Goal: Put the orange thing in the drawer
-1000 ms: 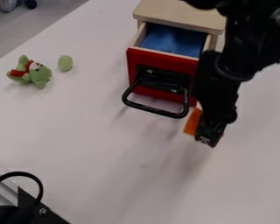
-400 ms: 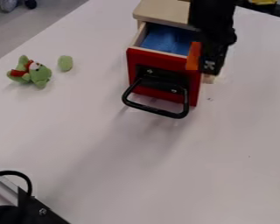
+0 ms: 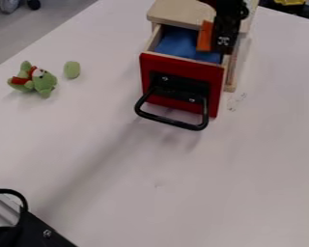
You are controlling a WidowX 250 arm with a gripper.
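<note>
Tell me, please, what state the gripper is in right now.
Gripper: closed on the orange thing, apparently holding it above the open drawer.

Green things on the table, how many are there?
2: a plush toy with red on it, and an oval piece between it and the drawer.

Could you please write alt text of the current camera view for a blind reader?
A black robotic gripper holds an orange block over an open, red-fronted drawer with a blue interior. A green plush toy and a small green oval lie on the white table at left.
</note>
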